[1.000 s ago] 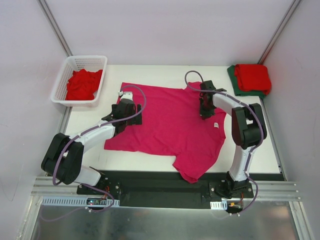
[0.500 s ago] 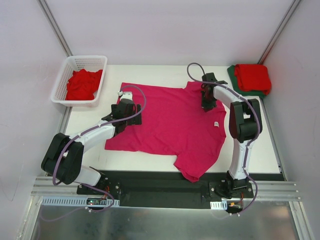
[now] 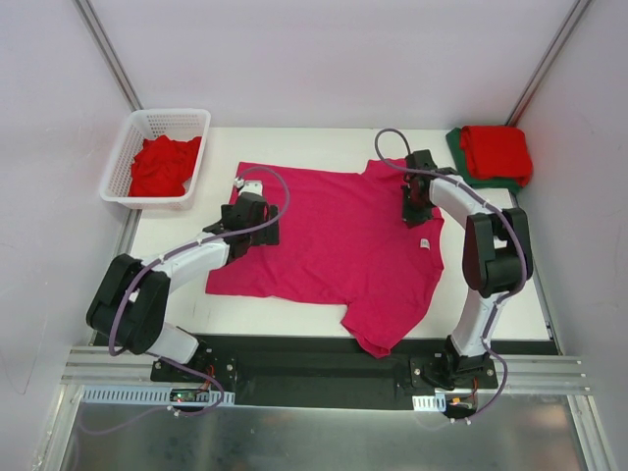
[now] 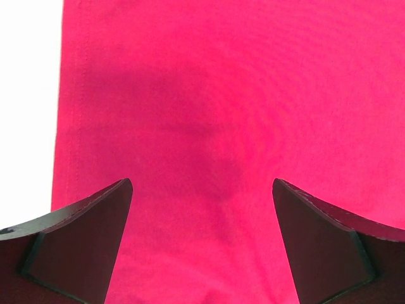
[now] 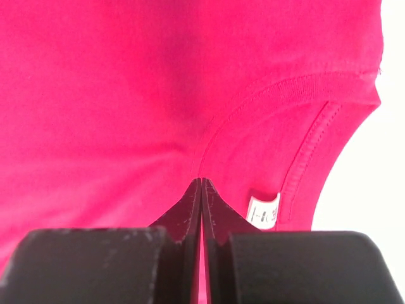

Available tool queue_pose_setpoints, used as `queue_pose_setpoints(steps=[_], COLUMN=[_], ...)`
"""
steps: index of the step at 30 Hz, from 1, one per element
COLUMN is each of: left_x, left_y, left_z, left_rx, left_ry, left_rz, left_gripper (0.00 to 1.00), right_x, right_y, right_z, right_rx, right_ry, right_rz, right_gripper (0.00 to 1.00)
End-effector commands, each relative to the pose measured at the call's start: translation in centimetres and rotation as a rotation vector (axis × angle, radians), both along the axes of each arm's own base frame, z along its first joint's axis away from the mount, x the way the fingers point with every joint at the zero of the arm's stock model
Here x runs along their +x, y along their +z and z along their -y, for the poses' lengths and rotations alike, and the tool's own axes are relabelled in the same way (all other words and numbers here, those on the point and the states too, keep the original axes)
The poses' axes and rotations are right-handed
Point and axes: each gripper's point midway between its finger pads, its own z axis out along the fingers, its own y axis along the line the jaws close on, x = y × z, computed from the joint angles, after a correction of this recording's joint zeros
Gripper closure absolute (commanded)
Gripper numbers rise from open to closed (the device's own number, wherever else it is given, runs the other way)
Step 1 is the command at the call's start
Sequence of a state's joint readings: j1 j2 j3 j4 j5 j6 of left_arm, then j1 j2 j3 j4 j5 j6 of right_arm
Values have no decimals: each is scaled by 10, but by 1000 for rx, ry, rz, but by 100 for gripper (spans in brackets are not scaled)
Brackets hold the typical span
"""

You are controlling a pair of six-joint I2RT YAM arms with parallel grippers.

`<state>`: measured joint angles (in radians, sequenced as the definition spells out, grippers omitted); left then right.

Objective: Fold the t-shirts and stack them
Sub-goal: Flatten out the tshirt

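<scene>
left pincer (image 4: 201, 185) was held spread wide over shirt (image 3: 334, 235) | right pincer (image 5: 201, 181) was shut and empty just above its collar, label (image 5: 262, 213) just right of tips

Bare table (image 3: 314, 143) along the far edge, white basket (image 3: 147, 200) blocking far left, folded shirts (image 3: 496, 152) far right

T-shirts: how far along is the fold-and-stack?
Done: a folded red cloth t-shirt sits on a folded dark green cloth t-shirt at the far right. In hand: the magenta-pink cloth t-shirt lies spread flat, right claw shut and empty just above its neckline, left claw open over its left side. Left: folding it, plus the crumpled red cloth in the white plastic lattice basket.
</scene>
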<state>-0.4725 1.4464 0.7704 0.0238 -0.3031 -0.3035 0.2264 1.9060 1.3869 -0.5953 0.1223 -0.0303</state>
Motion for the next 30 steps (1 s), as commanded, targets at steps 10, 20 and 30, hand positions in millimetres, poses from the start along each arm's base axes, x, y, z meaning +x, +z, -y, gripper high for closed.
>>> queue_pose_setpoints(steps=[10,20,30], left_x=[33,54,59], left_y=[18,26,29], left_z=[21,25,28], left_rx=[2,37,28], left_ry=[-39,-50,-60], left_rz=[34,52,56], left_gripper=[7,5,9], right_x=[34,70,89], right_y=[-2,-6,6], right_z=[-14,-4,12], right_rx=[43,33,26], right_ry=[18,-12,-35], right_rz=[-2,-37,-14], right_gripper=[98,99,99])
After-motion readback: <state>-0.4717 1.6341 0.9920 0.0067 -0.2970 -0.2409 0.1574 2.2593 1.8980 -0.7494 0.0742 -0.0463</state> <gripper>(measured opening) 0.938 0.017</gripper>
